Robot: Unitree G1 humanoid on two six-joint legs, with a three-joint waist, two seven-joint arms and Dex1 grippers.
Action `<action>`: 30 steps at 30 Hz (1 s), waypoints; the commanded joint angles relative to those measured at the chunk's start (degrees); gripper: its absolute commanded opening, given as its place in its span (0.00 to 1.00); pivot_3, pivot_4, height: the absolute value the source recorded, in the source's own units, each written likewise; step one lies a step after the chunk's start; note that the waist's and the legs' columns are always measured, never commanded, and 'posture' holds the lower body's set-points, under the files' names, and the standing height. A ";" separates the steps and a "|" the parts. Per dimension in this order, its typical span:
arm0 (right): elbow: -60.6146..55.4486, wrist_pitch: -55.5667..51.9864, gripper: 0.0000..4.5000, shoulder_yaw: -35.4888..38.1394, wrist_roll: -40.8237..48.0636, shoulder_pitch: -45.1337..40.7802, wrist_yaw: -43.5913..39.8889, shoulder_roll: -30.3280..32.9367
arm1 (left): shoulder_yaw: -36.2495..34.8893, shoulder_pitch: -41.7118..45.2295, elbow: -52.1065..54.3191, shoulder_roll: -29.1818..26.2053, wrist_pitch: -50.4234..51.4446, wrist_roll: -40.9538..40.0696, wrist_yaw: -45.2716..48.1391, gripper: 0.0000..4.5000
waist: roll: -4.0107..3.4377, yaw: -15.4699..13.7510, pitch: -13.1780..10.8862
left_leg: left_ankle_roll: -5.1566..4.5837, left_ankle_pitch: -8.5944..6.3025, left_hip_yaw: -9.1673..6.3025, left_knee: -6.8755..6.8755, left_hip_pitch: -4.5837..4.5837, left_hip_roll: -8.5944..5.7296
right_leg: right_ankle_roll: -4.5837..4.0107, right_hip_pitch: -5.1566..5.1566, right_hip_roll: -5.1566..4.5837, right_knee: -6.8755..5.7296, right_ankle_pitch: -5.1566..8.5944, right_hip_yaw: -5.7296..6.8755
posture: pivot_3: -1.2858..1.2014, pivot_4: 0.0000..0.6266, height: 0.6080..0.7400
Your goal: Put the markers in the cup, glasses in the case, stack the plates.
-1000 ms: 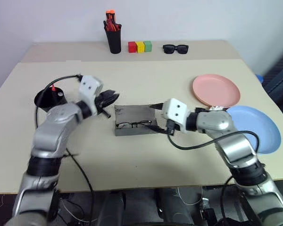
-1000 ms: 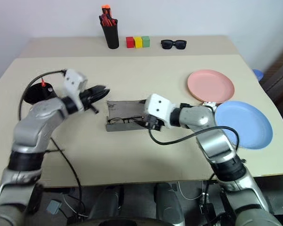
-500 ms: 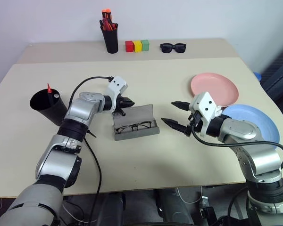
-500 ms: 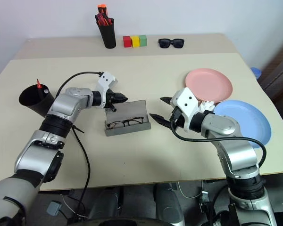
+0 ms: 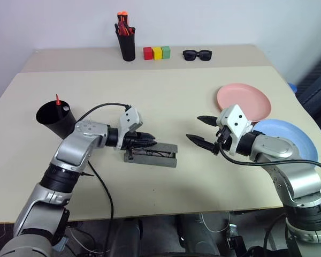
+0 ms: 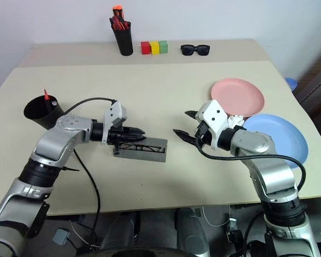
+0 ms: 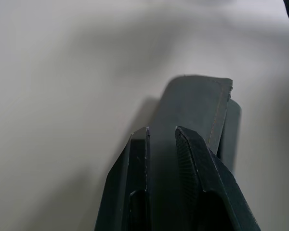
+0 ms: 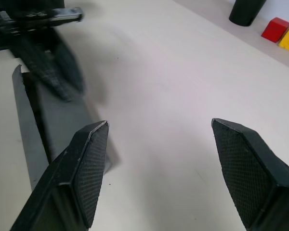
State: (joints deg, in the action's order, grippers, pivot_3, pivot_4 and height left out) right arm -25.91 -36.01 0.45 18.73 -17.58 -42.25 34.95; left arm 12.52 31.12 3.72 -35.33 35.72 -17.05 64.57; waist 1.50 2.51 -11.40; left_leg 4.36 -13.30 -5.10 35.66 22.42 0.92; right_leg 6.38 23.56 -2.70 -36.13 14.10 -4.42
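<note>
Beige table (image 5: 166,91), left pincer (image 5: 150,142) closed over case (image 5: 159,156) flap, right pincer (image 5: 201,130) spread wide

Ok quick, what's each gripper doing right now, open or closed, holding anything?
Left gripper: shut, fingertips pressing on the flap of the case.
Right gripper: open, holding nothing.

It looked like a lab: bare beige table (image 5: 166,91), blank white wall (image 5: 230,21) at twelve o'clock.
</note>
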 commanded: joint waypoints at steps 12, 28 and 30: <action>26.04 7.22 0.77 -3.51 -17.25 -12.60 10.37 4.90 | -10.45 -4.14 2.32 3.12 -8.56 -2.36 -10.98 0.18 | 0.00 -0.09 -0.01 | 0.00 0.00 0.10 0.14 0.03 0.00 | -0.08 0.01 -0.01 0.01 0.01 -0.06 | 0.52 0.24 1.00; 73.20 26.44 0.11 -8.22 -27.09 -34.19 16.67 -2.40 | -16.47 -10.78 13.54 6.36 -3.85 -8.63 -21.41 0.17 | -0.06 1.20 -0.05 | -0.01 -0.01 0.11 -0.03 0.00 -0.01 | 0.18 0.03 -0.02 0.01 -0.14 -0.08 | 0.52 0.24 1.00; 70.82 27.51 0.01 -8.23 -27.52 -33.65 16.51 -1.81 | -16.46 -11.15 14.09 6.34 -3.65 -8.78 -21.96 0.17 | -0.07 1.37 -0.06 | -0.01 -0.01 0.11 -0.02 0.00 -0.01 | 0.18 0.04 -0.02 0.00 -0.14 -0.09 | 0.52 0.24 1.00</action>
State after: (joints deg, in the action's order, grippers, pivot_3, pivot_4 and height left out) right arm 47.89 -10.28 -8.69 -8.47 -50.19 -25.78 32.21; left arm -2.87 20.02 15.15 -28.90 32.22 -24.48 43.21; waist 1.42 3.88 -11.46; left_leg 4.35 -13.30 -4.98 35.64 22.42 0.92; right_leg 6.56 23.60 -2.71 -36.13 13.96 -4.51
